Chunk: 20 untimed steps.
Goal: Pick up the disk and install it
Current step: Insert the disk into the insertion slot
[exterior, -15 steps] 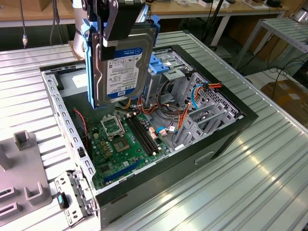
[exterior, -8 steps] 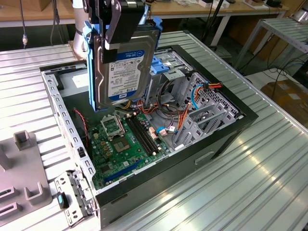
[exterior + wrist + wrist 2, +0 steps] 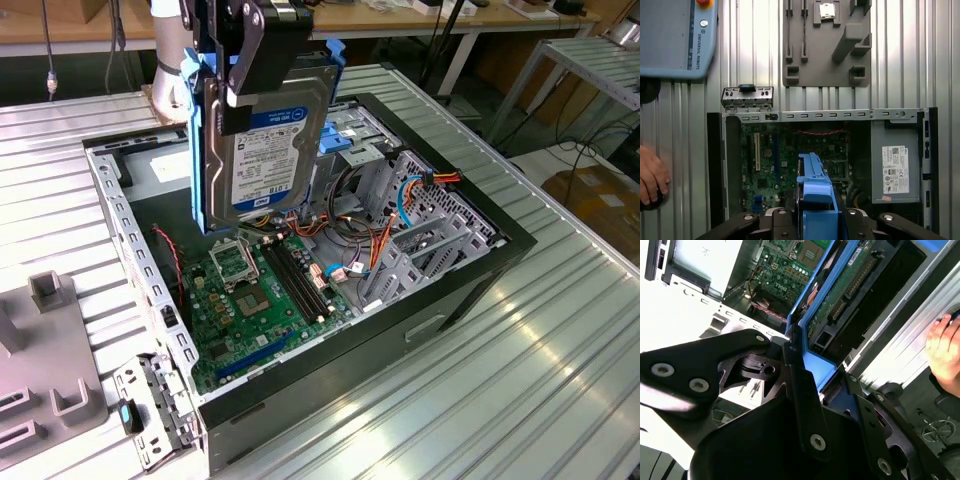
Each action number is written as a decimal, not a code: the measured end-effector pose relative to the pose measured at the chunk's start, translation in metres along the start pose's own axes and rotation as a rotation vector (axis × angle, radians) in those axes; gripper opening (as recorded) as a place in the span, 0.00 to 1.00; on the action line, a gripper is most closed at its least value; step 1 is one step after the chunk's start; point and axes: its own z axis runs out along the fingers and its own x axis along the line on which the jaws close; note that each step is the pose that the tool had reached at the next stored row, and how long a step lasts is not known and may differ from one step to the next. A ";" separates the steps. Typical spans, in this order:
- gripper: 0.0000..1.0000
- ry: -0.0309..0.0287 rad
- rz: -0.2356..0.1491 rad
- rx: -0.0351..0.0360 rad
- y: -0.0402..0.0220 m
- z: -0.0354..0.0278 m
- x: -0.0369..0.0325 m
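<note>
**Exterior view.** My gripper [image 3: 240,95], in the upper middle of the frame, is clamped on the top edge of the disk [image 3: 268,140]. The disk hangs upright directly below the gripper, with its label toward the camera and blue rails along its sides. I see it held in the air, touching nothing beneath. Its lower edge is above the open case [image 3: 450,290], over the motherboard [image 3: 255,290] at frame centre.

**First wrist view.** I look down past the disk's blue rail into the case, where the power supply [image 3: 895,167] sits beside the board. A grey fixture plate [image 3: 826,45] lies on the table [image 3: 560,380] just outside the case wall. A person's hand [image 3: 652,177] is well apart from the disk.
</note>
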 end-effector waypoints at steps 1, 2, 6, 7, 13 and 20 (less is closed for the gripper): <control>0.37 0.0002 0.000 0.0001 -0.0076 0.0000 -0.0001; 0.37 0.0001 0.000 0.0001 -0.0141 0.0000 -0.0002; 0.37 0.0001 0.000 0.0001 -0.0198 0.0000 -0.0002; 0.37 0.0001 0.000 0.0001 -0.0208 0.0001 -0.0002; 0.37 0.0002 0.000 0.0000 -0.0269 0.0000 -0.0002; 0.37 0.0001 0.000 0.0000 -0.0355 0.0001 -0.0003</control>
